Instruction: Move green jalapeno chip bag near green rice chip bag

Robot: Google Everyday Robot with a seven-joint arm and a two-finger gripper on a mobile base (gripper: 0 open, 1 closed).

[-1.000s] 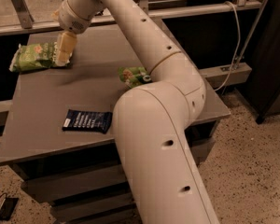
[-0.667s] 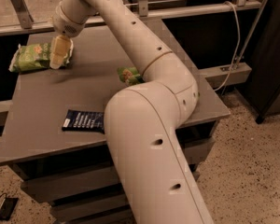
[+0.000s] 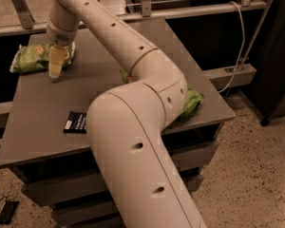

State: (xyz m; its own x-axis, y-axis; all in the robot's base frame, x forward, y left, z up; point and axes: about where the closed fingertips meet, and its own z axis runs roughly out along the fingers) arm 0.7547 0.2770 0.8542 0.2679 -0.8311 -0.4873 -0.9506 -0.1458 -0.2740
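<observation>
1. Since the picture 0.7 s ago, the gripper [image 3: 54, 72] has dropped lower at the right end of the jalapeno bag [image 3: 32, 58]. The bag itself has not shifted from the upper left of the frame.
2. Step in hand, as I judge it: reaching for the jalapeno bag, with no carry begun. The bag lies flat on the table [image 3: 47, 108] at its far left corner.
3. The gripper points down at the tabletop, just beside or touching the bag's right edge; I cannot tell which. Whether it is wide or narrow cannot be told either.
4. The rice chip bag [image 3: 192, 102] sits at the table's right side, right of center in the frame. It is mostly hidden behind the arm [image 3: 147, 75] and well apart from the jalapeno bag.
5. The next move calls for a firm hold on the jalapeno bag, then a carry rightward across the table, passing behind the dark packet [image 3: 75, 121].
6. The arm rises from the bottom of the frame, bends sharply at center, and stretches up-left to the wrist above the gripper.
</observation>
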